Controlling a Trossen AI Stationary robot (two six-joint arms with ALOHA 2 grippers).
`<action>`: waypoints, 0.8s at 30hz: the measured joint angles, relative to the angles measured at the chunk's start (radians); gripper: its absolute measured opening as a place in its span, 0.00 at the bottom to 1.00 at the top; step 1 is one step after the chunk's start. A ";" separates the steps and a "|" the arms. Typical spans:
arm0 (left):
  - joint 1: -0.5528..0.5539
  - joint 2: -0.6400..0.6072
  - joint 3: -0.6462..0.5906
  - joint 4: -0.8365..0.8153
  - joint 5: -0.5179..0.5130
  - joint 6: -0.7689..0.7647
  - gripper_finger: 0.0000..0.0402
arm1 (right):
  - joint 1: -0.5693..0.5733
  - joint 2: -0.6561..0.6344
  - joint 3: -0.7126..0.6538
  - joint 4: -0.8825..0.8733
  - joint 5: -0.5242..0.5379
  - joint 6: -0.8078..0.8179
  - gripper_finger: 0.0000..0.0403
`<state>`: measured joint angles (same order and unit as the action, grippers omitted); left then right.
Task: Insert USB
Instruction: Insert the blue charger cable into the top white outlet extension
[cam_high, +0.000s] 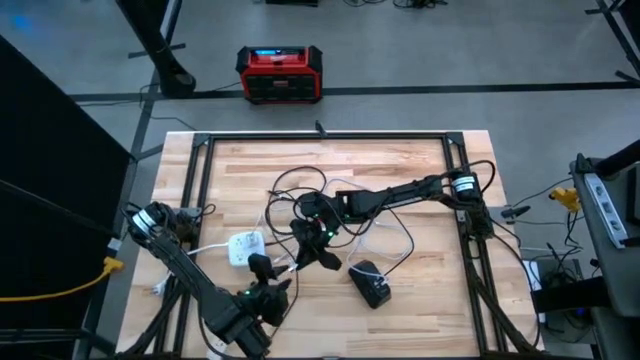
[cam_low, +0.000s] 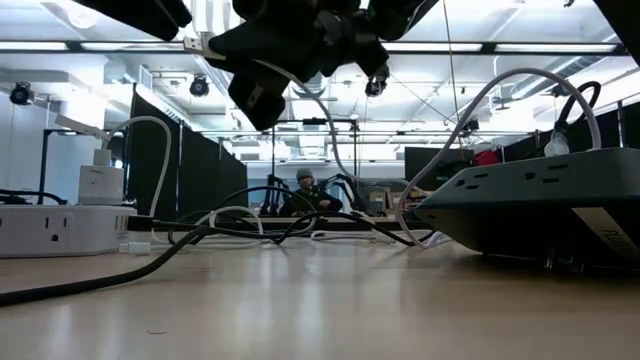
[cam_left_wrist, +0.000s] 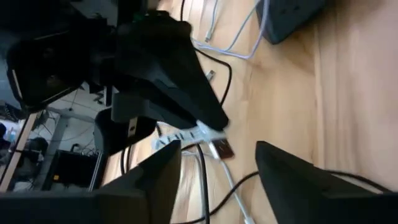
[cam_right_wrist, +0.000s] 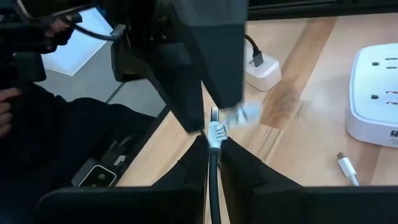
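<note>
While both arms meet over the middle of the table (cam_high: 400, 170), I have the right gripper (cam_right_wrist: 212, 134) pinched narrow on a black cable (cam_right_wrist: 213, 186), the fingers closed on its grey strain relief just behind the plug end. From my right wrist camera that cable's long axis runs straight out between the fingers, pointing at the left gripper (cam_high: 262, 268), which sits directly in front of it. The left wrist camera shows the left gripper's fingers (cam_left_wrist: 292, 180) standing wide apart with nothing between them, and past them the right gripper holding a white USB plug (cam_left_wrist: 214, 140) with a metal tip that points out toward the left gripper. From overhead, the right gripper hangs near the table's centre, just beside a white power strip (cam_high: 244, 247) on its left and a dark power strip (cam_high: 370, 284) nearer the front edge, with loose black and white cables (cam_high: 300, 200) looped around them. A small white charger (cam_right_wrist: 262, 73) sits on the wood with a black plug pushed into it, and a loose white connector (cam_right_wrist: 346, 167) lies near the white power strip. I can make out no readable writing on any of these. Beyond the table a red case (cam_high: 280, 74) stands on the floor.
</note>
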<state>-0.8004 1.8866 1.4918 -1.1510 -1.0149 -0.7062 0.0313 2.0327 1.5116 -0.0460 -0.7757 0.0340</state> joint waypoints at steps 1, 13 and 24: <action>0.008 0.000 0.000 0.010 0.001 0.006 0.50 | 0.001 0.000 0.000 0.000 0.000 -0.001 0.04; 0.053 0.000 0.000 0.044 0.004 0.040 0.45 | 0.001 0.000 0.000 0.007 -0.011 -0.005 0.04; 0.065 0.000 -0.001 0.051 0.064 0.040 0.19 | 0.001 0.000 0.000 0.013 -0.013 -0.008 0.04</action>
<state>-0.7356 1.8863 1.4906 -1.1005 -0.9504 -0.6666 0.0322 2.0327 1.5113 -0.0333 -0.7891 0.0260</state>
